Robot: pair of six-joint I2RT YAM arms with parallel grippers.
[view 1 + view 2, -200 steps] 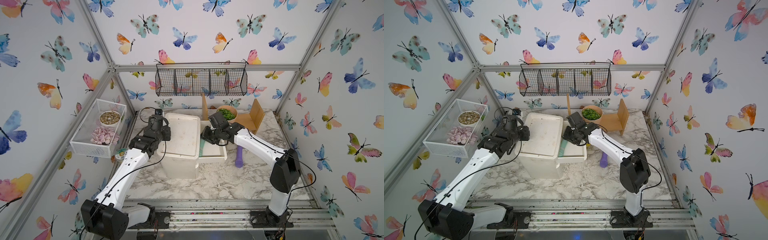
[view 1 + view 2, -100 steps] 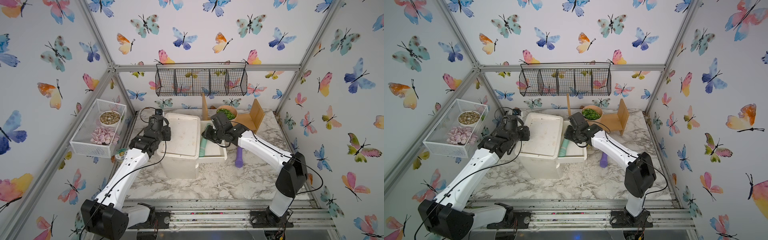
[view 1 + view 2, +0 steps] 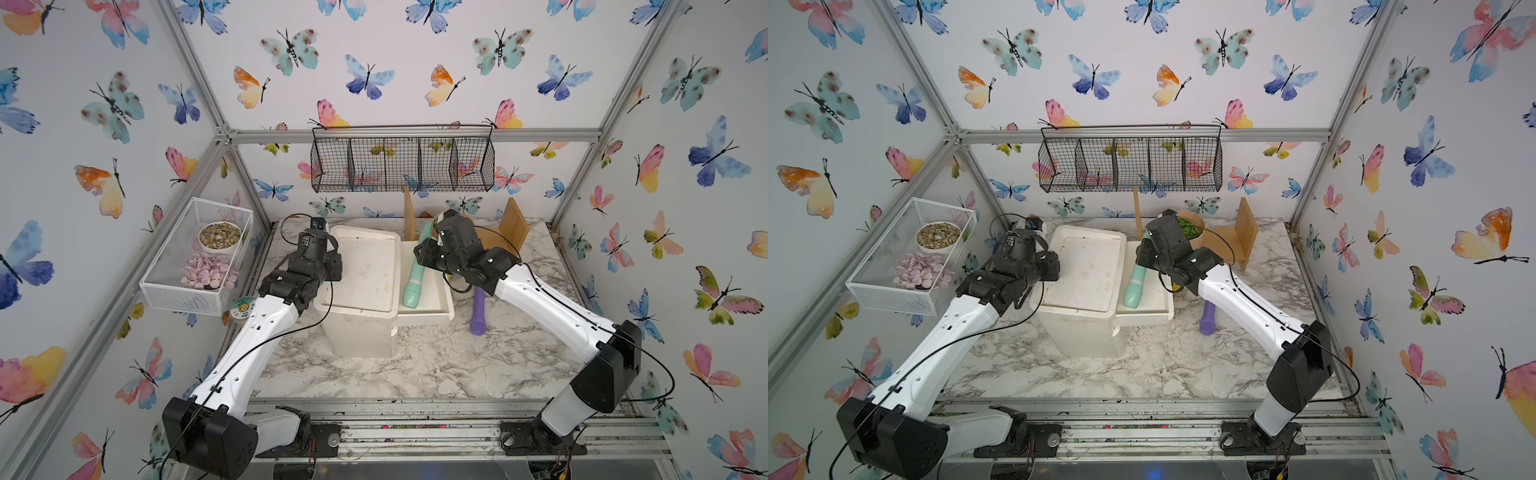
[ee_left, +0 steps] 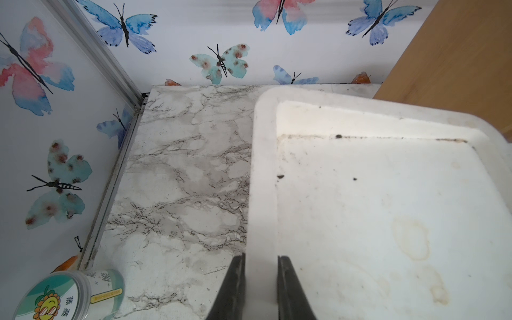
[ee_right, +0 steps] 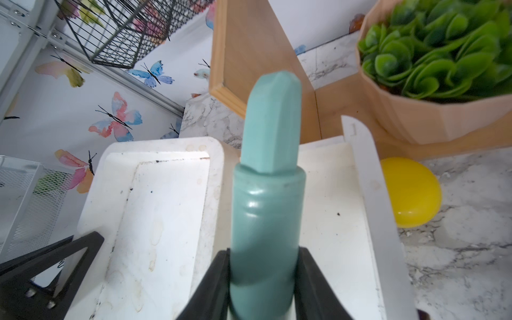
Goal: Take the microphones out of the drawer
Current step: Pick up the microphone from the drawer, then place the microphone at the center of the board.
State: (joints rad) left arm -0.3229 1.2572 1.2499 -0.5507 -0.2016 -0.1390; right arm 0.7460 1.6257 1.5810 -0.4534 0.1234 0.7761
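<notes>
Mic (image 3: 414, 277) runs front to back along the open drawer (image 3: 440, 311), fat head low in it at the front, slim tail tipped up toward the wooden board (image 5: 249, 55) behind. Compared to a second ago the right gripper (image 5: 263, 250) has pulled back, so way more of it shows; it's clamped around the barrel, and the left gripper (image 4: 260, 257) is pinching the rim of the white box (image 3: 365, 270). Plain teal plastic, ringed barrel, flat-sided tail.
</notes>
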